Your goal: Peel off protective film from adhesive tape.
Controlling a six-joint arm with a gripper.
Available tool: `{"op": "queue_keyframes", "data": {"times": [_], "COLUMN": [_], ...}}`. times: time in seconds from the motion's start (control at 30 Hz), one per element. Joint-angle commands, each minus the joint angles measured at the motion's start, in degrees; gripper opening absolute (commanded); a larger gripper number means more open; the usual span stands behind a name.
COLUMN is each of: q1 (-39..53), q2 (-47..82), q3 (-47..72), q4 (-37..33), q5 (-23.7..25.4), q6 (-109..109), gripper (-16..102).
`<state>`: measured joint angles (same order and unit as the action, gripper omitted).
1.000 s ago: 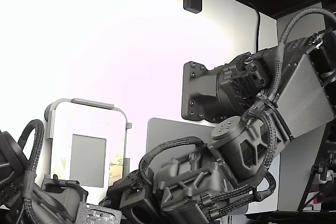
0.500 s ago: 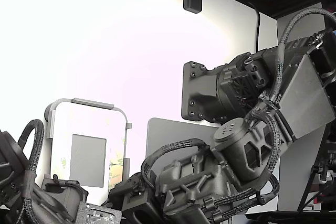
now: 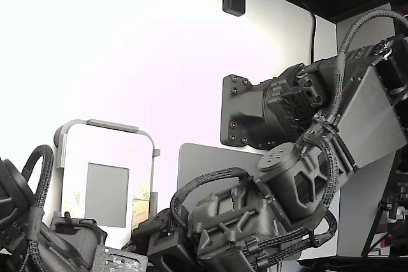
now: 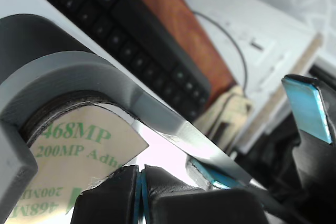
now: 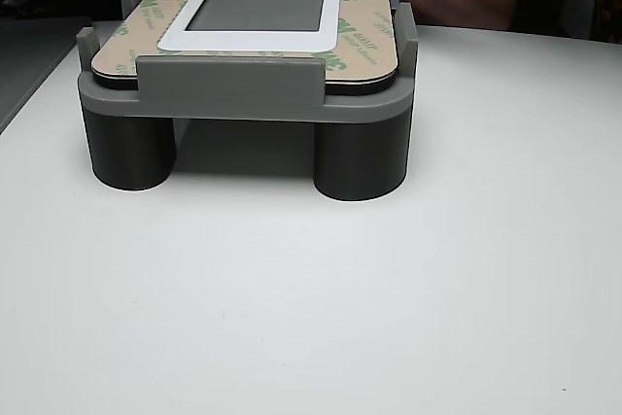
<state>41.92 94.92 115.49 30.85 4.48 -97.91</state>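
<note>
The blue-padded black jaws (image 4: 140,192) look clenched on the edge of the pale-yellow green-printed protective film (image 4: 79,153) at the wrist view's lower left, so I'd peel low and slow along the grey rounded fixture (image 4: 84,74).

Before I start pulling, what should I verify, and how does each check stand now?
1. Panel seated in the grey fixture: ok.
2. Protective film corner lifted: ok.
3. Black fingers pressed together at the film's edge: ok.
4. Film actually caught between them: cannot tell.
5. Whose finger carries the separate blue pad: cannot tell.
6. Keyboard apart from the fixture: ok.
</note>
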Motion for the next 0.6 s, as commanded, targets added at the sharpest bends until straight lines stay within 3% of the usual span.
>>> {"op": "queue_keyframes", "data": {"times": [0.0,0.57], "q1": [-1.0,-1.7], "q2": [1.6,2.6], "q3": [-0.4,0.6], "q4": [-0.8,-0.7], "q5": [-0.1,-0.2], "q6": [-0.3,-1.6], "gripper": [-10,-10]}}
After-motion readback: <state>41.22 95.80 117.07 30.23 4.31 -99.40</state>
